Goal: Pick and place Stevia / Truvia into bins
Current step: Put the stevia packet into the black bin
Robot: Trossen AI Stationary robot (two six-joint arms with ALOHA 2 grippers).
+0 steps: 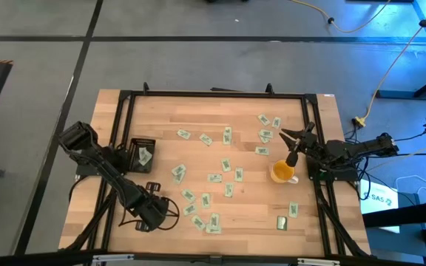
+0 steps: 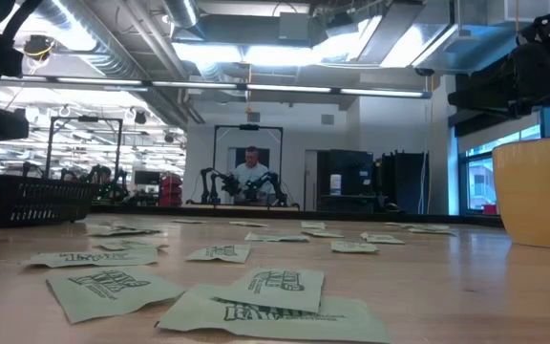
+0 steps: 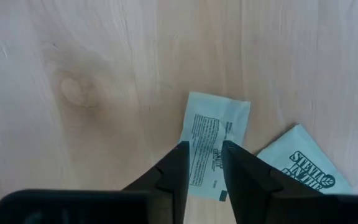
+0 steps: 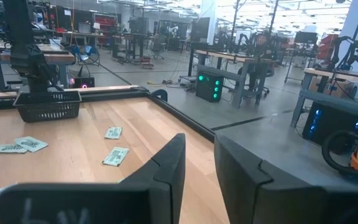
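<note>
Left gripper fingers parted, straddling sachet on table

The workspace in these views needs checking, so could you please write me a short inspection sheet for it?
Surface: light wooden table in a black frame.
Job's things: pale green paper sachets scattered across it; two lie in the small black mesh bin at the left edge.
Clutter: orange-yellow round cup near the right edge.
Grippers: left gripper over a sachet, fingers apart; right gripper idle above the cup, fingers apart.
Cables: yellow cable on the floor.
Surroundings: a person at a far workstation.
</note>
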